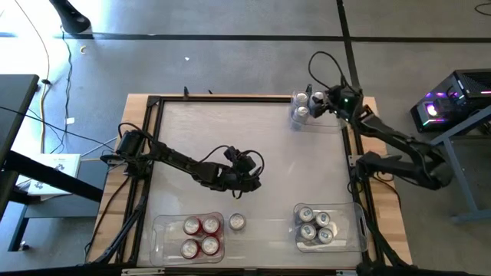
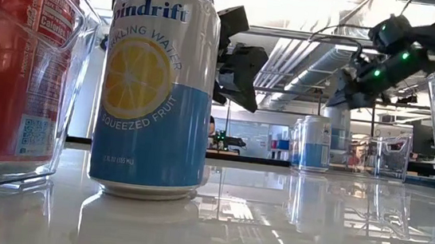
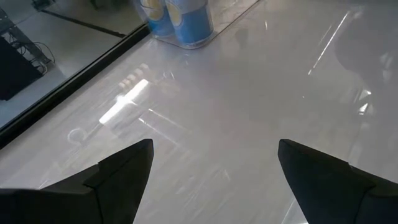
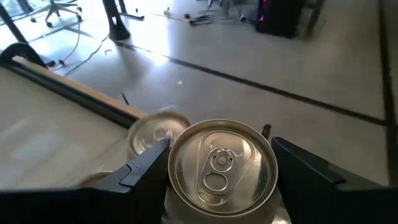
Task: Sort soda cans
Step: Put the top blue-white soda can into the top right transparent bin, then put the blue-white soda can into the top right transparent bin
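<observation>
While the right gripper (image 4: 221, 165) sits around a can (image 4: 222, 163) in the far right corner | left gripper (image 1: 247, 170) wide open, empty, mid-table | red cans (image 1: 201, 236) in left bin (image 1: 157, 238) | blue cans (image 1: 315, 226) in right bin (image 1: 354, 230)

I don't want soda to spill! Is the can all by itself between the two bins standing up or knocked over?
Standing up. The lone can shows its round silver top from above, and the low view shows it upright on the table.
</observation>
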